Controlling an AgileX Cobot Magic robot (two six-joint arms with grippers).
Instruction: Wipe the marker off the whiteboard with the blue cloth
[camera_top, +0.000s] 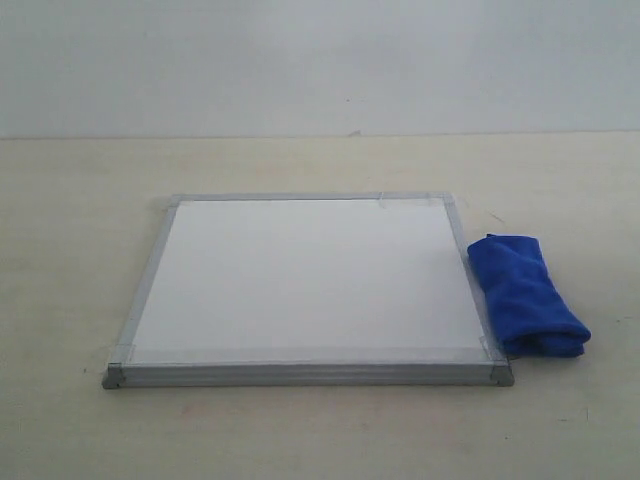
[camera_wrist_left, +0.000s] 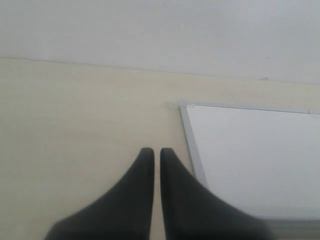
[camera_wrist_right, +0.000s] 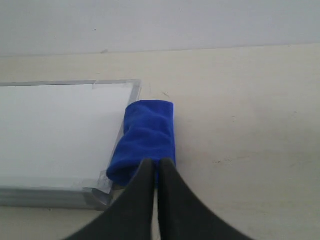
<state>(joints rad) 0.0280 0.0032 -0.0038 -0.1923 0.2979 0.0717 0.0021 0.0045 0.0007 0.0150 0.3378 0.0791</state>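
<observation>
The whiteboard (camera_top: 305, 285) lies flat on the worktop (camera_top: 80, 200), and its surface looks plain white, as far as these pale pictures allow. The blue cloth (camera_top: 528, 293) lies rolled on the worktop just beside the board's right frame, touching it near the front corner. The left fingers (camera_wrist_left: 144, 167) are pressed almost together above bare worktop short of the board's near left corner, and the right fingers (camera_wrist_right: 145, 175) are also pressed together, holding nothing, at the near end of the cloth.
</observation>
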